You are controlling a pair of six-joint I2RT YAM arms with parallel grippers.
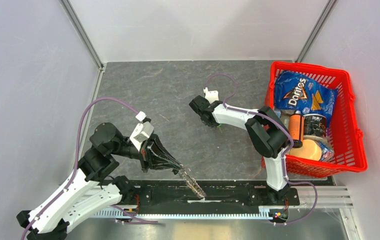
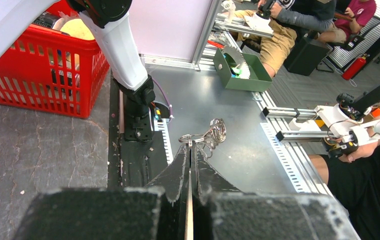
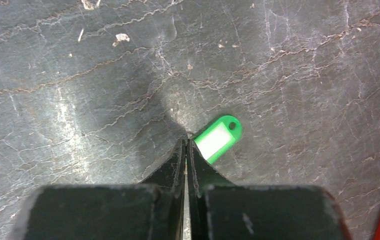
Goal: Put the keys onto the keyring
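Closest to the lens, the right gripper (image 3: 186, 142) fills the bottom of its wrist view, tips planted on the grey table (image 3: 78, 75). Its jaws are pinched to a hairline slit. Right at those tips lies the green-headed key (image 3: 219, 137), flat on the table, white label window up, hole at the far end. Its near end disappears under the tip of the right-hand finger, off to one side of the slit rather than in it. Whether any of it is actually caught, I cannot tell. My read: this is the pick-up, a low, steep approach because a flat key gives the fingers only an edge to bite.

Over to the left gripper (image 2: 190, 146): jaws clamped tight on the keyring (image 2: 212, 132), a cluster of wire loops sticking out past the fingertips. From above, the arm holds it clear of the table, out over the black rail at the near edge. That looks like a presenting pose, the ring kept up and reachable so a key can be brought to it and threaded on.

So the ring is in the left arm's grip, and the green key is mid-table under the right arm. The black-headed key I can't find in any view. Nothing is threaded yet, as far as I can judge.
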